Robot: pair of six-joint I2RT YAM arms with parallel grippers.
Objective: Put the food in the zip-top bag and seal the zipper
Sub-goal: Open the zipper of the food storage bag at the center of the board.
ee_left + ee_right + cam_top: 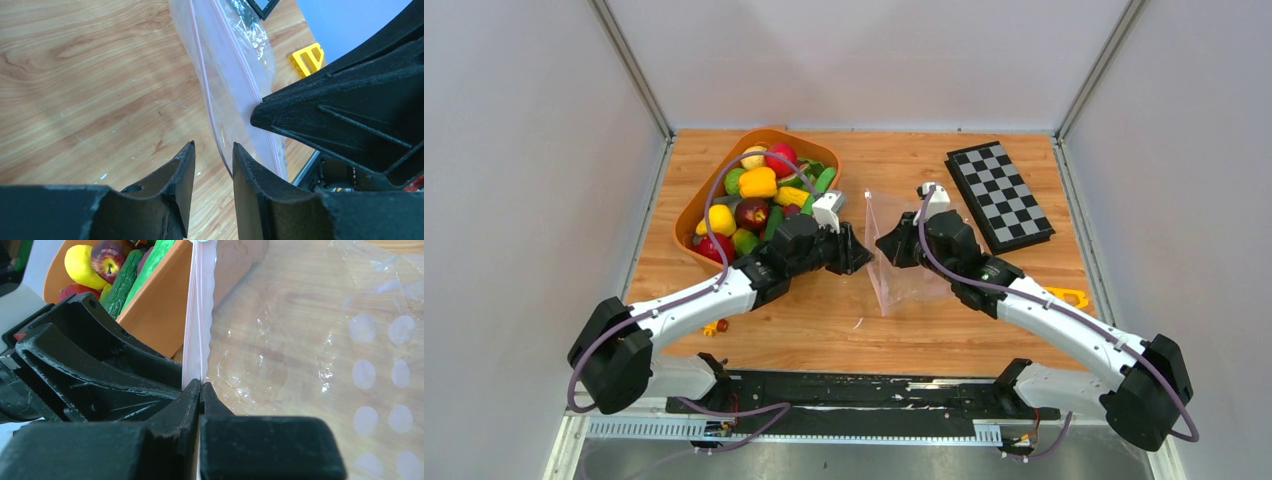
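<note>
No legible text, label, brand, number or sign in any view. Bag [300, 340]: clear film with pale round spots toward 3 o'clock in the right wrist view, no characters made out. Chessboard [999, 195], 2 o'clock in the top view: plain dark and light squares only.
</note>
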